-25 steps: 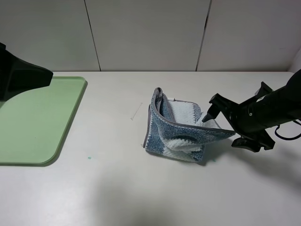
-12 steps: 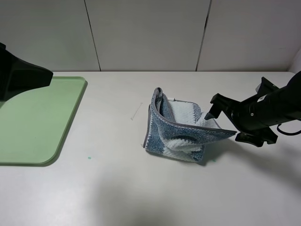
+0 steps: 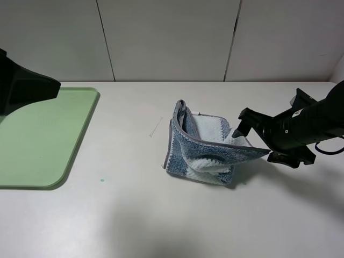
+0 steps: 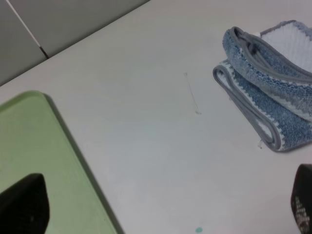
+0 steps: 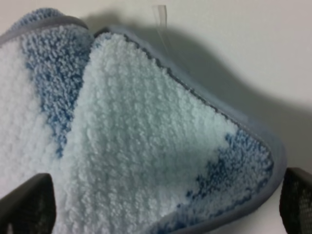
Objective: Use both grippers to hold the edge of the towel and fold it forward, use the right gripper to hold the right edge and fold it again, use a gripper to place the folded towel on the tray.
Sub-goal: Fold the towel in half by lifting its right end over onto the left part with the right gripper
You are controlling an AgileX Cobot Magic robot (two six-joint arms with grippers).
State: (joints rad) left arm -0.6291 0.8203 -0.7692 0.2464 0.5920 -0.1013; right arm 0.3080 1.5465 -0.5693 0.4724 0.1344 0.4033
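Note:
The towel [image 3: 204,148], blue-grey and white with grey trim, lies loosely folded at mid-table; its right corner stands raised. My right gripper [image 3: 253,144] is open, and its two black fingers straddle that raised corner. In the right wrist view the towel [image 5: 146,126] fills the frame between the wide-apart fingertips [image 5: 24,204]. My left gripper [image 4: 161,214] is open and empty, hovering over the light-green tray [image 3: 37,140] at the left, far from the towel [image 4: 268,97]. Both black arms show in the high view.
The tray's rounded corner [image 4: 39,146] shows in the left wrist view. A thin pale thread [image 3: 156,128] lies on the white table between tray and towel. A small green speck [image 3: 101,180] sits near the tray's front corner. Grey wall panels stand behind.
My right gripper has barely moved beside the towel's raised corner. The towel and the left arm have not moved.

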